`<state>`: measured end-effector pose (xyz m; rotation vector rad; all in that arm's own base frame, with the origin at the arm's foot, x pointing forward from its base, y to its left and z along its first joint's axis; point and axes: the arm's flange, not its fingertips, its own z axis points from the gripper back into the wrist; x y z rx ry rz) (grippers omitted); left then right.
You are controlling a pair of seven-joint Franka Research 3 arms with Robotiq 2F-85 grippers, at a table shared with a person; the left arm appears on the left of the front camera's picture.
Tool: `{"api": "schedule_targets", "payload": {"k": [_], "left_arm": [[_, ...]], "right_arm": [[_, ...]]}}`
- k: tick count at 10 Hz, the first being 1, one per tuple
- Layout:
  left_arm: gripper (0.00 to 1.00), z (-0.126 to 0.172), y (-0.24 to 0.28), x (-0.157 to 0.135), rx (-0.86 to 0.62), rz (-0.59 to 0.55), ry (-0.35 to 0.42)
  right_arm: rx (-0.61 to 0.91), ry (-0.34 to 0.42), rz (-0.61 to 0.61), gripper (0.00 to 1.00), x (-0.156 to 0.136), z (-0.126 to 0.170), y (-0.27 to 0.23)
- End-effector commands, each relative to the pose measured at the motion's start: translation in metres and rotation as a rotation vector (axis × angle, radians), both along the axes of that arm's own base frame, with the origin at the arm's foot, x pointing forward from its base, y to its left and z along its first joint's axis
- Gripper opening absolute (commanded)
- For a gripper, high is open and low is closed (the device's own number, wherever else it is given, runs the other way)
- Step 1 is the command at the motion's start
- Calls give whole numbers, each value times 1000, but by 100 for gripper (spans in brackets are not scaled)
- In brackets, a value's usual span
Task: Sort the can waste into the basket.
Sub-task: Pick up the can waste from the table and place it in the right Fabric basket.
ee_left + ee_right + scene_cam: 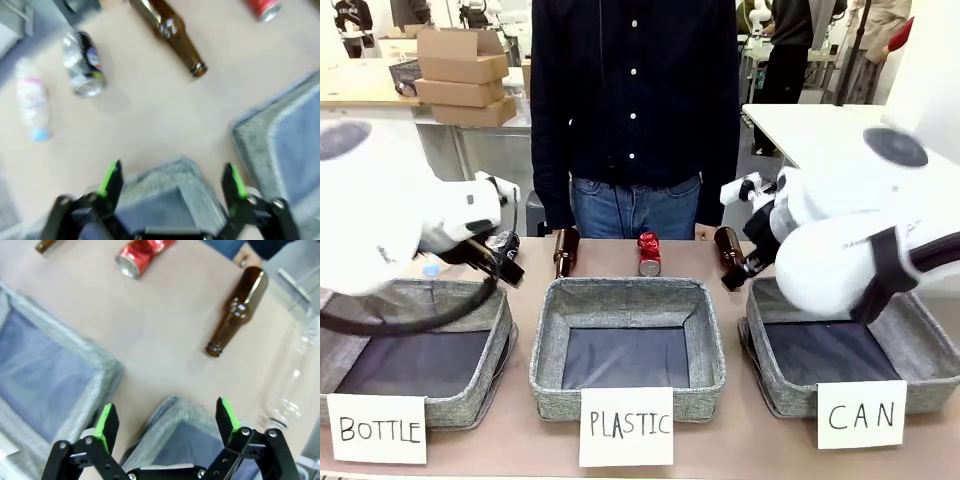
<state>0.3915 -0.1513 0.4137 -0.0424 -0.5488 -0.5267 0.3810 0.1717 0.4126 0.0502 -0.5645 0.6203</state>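
White cards (625, 427) stand up front on the table (505, 450). Behind the "CAN" card sits the basket (920, 345), on the right side. A red can (649, 254) lies behind the middle bin (620, 295), near the person (635, 100).

From the left wrist, the left gripper (172, 182) is spread wide and holds nothing. The dark can (84, 64) lies on the table next to a plastic bottle (32, 102).

From the right wrist, the right gripper (167, 422) is spread wide too, holding nothing, over the basket's corner. The red can lies far ahead, and a brown bottle (237, 312) lies off to one side.
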Motion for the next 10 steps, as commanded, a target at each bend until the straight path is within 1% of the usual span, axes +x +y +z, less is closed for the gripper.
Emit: {"api": "schedule_targets", "payload": {"k": [1, 2, 3, 4, 5, 6, 7, 8, 9, 10], "left_arm": [[100, 77, 0, -79, -34, 83, -4], [100, 80, 7, -106, -24, -28, -73], [100, 72, 8, -120, -24, -84, -86], [100, 61, 3, -117, 32, -79, -83], [100, 109, -11, -76, -13, -7, -68], [100, 121, -17, -91, -2, -42, -83], [100, 124, -12, -84, -134, -142, -7], [100, 130, 12, -82, -428, -293, 104], [100, 127, 47, -77, -697, -393, 221], [100, 114, 71, -70, -887, -344, 278]], "right_arm": [[10, 23, -70, 100, -57, 69, -9], [77, 32, -53, 100, -72, 74, -21], [134, 17, -35, 100, -82, 67, -30], [32, 10, -43, 100, -40, 68, -7], [32, 10, -43, 100, -40, 68, -7], [70, 7, -49, 100, -60, 94, -13], [294, 40, -29, 100, -63, 99, -24], [602, 157, -82, 100, -70, 107, -47], [865, 330, -70, 100, -80, 112, -75], [1096, 454, 0, 100, -87, 112, -110]]}}
